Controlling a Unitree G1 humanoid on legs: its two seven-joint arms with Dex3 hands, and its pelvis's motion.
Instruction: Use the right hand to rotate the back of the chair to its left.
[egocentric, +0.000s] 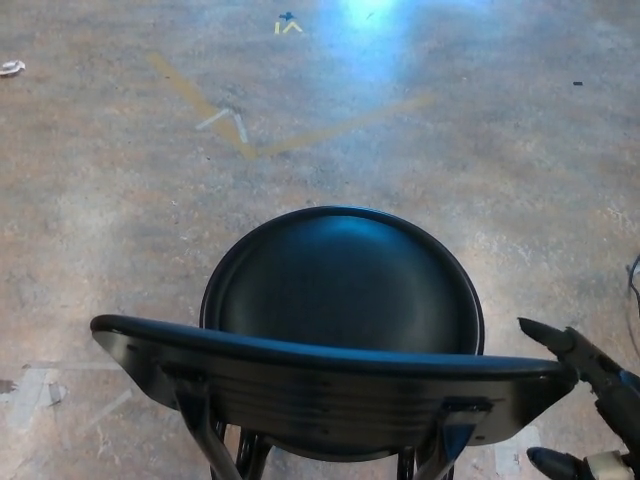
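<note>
- The chair (340, 340) stands on the floor (120, 200) with its curved backrest (330, 385) nearest the camera and the round seat (345, 280) beyond it.
- The right hand (590, 410) shows at the lower right, fingers (550, 337) spread wide and holding nothing.
- The backrest's right end lies just beside the upper finger, inward of it, between the two visible fingertips; contact cannot be confirmed.
- Judged from this, the task is at the reach stage: no grasp is made and the chair looks unturned.
- Left to do: close on the backrest's end, then swing it leftward.
- The left hand is out of sight.
</note>
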